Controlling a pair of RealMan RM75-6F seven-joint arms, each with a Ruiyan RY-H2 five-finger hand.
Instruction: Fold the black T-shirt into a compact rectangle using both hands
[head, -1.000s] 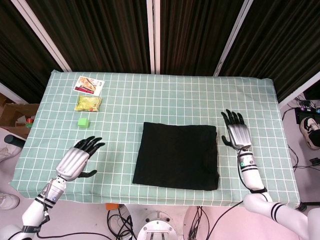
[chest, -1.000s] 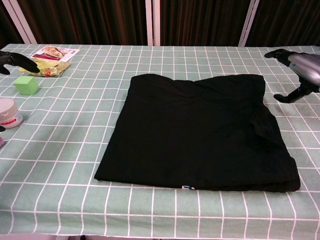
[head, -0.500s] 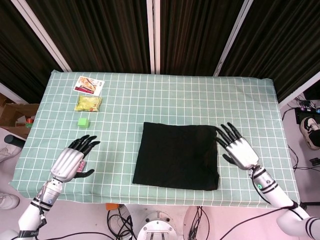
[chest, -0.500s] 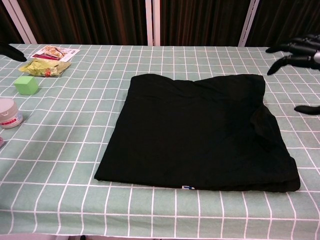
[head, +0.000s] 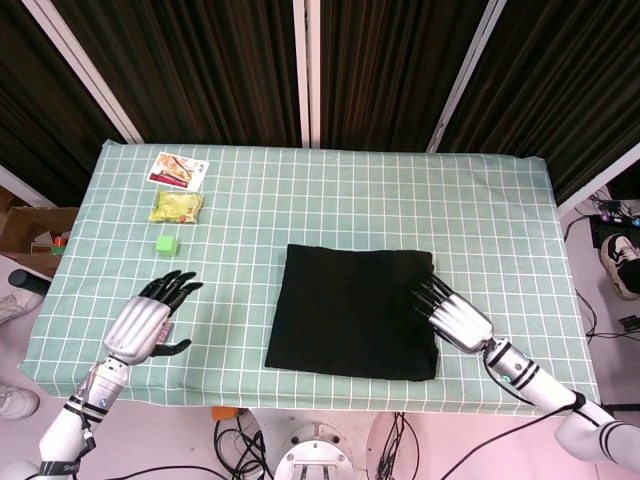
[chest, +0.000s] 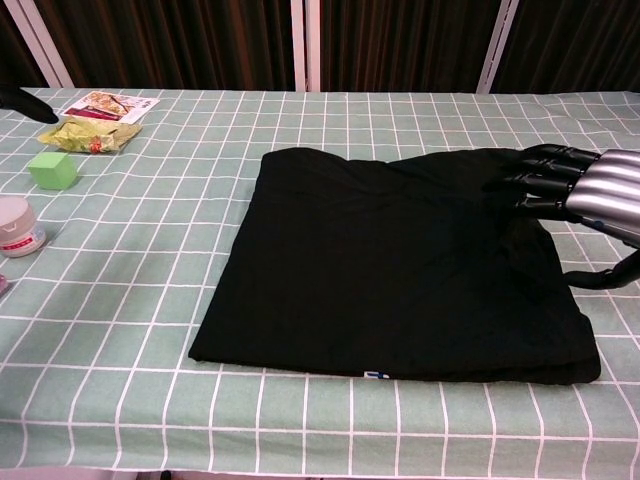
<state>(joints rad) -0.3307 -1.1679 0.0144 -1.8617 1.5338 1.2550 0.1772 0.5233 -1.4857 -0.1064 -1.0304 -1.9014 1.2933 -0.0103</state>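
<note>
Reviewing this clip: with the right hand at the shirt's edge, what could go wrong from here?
1. The right hand reaches over the black T-shirt at its right edge, fingers extended close together; it may pinch only the top layer and undo the fold.
2. The left hand is open and well away from the shirt, so a one-sided pull could drag or skew it.
3. A small white jar sits near the left hand and might get knocked.
</note>
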